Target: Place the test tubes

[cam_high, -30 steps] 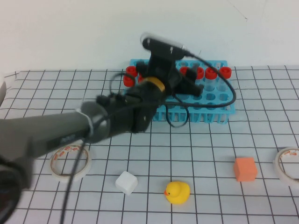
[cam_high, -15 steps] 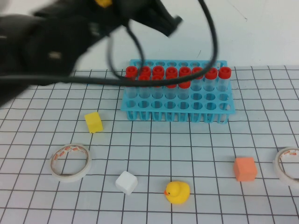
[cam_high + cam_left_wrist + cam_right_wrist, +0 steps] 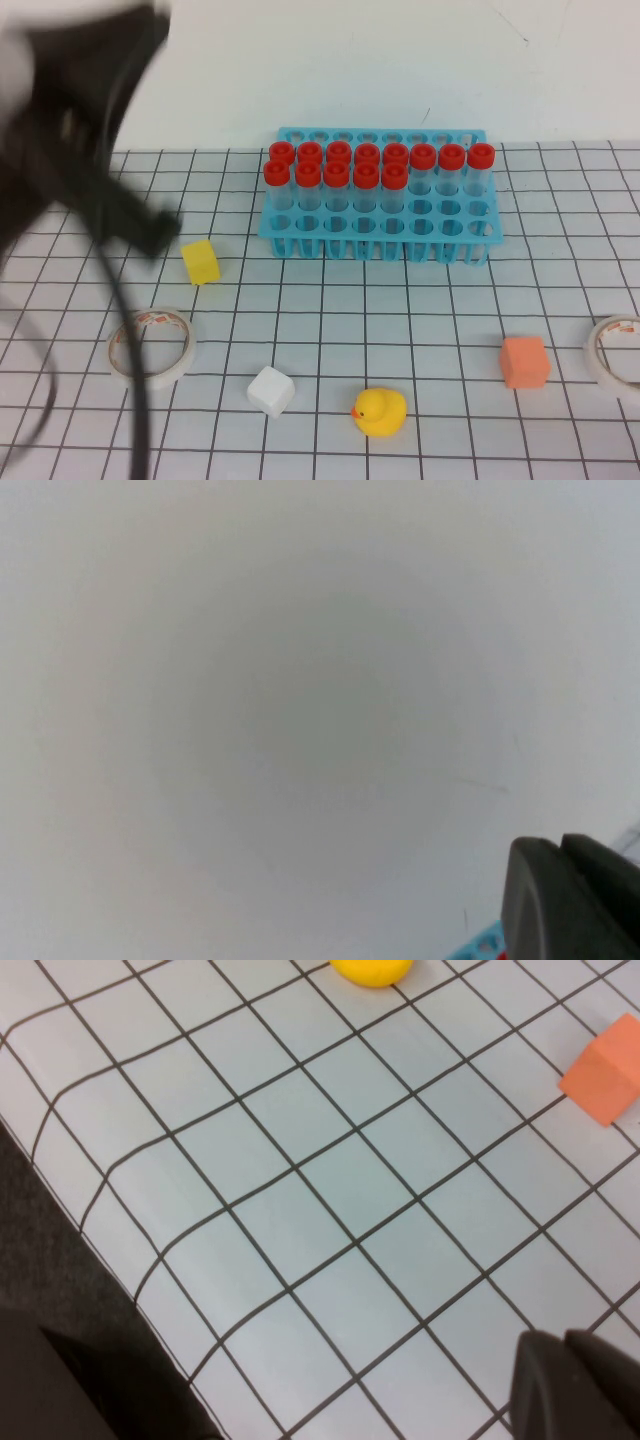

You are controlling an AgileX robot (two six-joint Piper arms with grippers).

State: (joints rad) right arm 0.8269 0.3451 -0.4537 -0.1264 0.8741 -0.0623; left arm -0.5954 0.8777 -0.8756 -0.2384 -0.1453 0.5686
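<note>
Several red-capped test tubes [image 3: 352,165] stand upright in two rows at the back of the blue rack [image 3: 470,240]. My left arm [image 3: 70,150] is a dark blur at the far left, well clear of the rack. In the left wrist view my left gripper [image 3: 560,865] is shut and empty, facing the white wall, with a corner of the rack [image 3: 480,946] just showing. My right gripper [image 3: 565,1360] is shut and empty over the gridded table near its front edge; it does not show in the high view.
On the gridded table lie a yellow cube [image 3: 200,262], a tape roll [image 3: 150,347], a white cube [image 3: 270,391], a yellow duck [image 3: 379,411], an orange cube [image 3: 525,362] and a second tape roll [image 3: 615,355] at the right edge.
My left arm has lifted from over the rack and swung away to the left. Its gripper has gone from open to shut with nothing in it. The right arm has not moved.
</note>
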